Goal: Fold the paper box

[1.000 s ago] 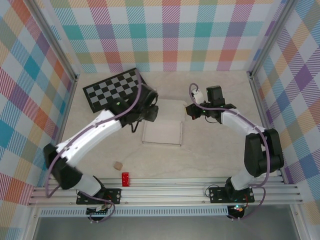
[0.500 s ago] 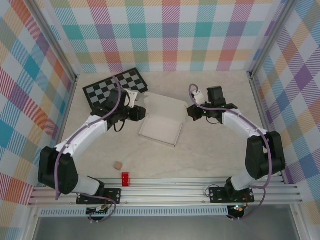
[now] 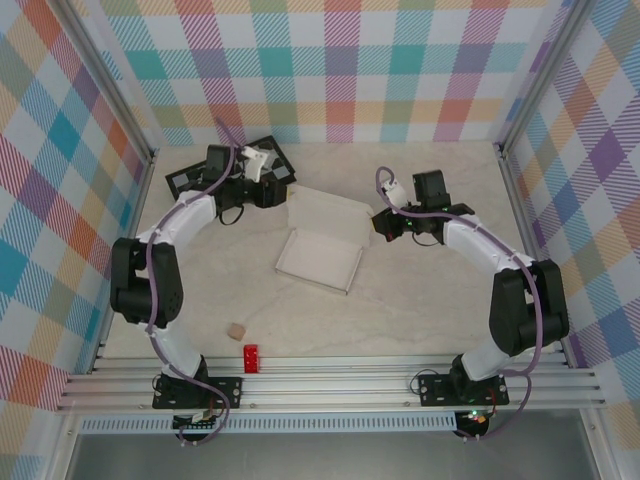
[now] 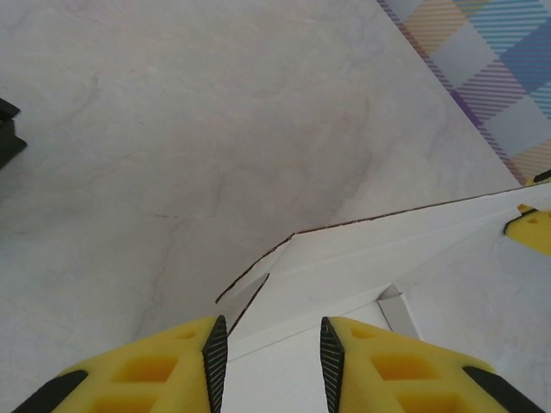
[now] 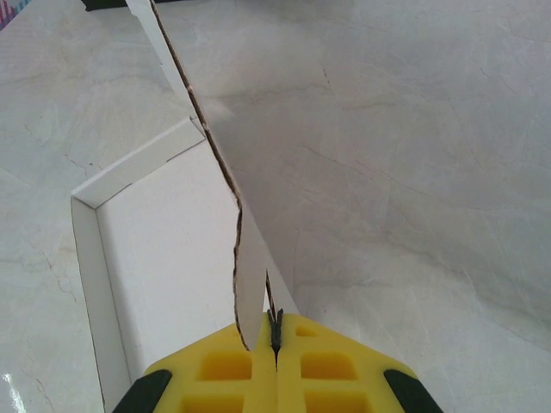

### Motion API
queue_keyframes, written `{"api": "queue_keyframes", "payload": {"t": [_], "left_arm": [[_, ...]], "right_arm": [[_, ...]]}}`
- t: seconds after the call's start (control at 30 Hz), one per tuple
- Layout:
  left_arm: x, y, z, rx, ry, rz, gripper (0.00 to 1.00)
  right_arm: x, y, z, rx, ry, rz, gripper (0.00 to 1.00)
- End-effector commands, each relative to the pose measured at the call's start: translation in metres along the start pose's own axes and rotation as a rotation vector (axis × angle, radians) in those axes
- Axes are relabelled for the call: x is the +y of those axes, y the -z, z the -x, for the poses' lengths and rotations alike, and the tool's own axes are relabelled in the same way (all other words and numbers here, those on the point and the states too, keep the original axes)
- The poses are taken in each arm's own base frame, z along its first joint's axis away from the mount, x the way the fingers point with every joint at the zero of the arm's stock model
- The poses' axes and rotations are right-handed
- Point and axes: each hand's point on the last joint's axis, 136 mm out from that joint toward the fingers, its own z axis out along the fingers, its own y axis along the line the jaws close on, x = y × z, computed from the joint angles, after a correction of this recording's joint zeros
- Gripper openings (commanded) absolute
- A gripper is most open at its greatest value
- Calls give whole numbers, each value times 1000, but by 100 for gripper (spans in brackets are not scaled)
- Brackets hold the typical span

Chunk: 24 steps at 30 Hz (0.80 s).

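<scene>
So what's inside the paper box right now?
Nothing but bare white cardboard shows inside the paper box. The raised flap pinched by the right gripper hides the strip beneath it.

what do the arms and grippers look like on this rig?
Same build: left arm and right arm have white links, black joints and a purple cable looped along each. The left gripper and right gripper have yellow fingers with hollow pockets and black inner pads.

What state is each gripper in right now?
left gripper: open, jaws apart at the edge of the paper box, nothing gripped.
right gripper: closed, pinching a raised flap of the paper box.
</scene>
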Motion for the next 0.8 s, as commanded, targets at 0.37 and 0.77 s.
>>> {"api": "queue_keyframes", "payload": {"t": [0.37, 0.77], "left_arm": [[13, -12, -21, 105, -30, 6, 30], [11, -17, -17, 165, -63, 0, 37]], "right_arm": [[14, 4, 9, -4, 56, 66, 0], [18, 5, 8, -1, 64, 83, 0]]}}
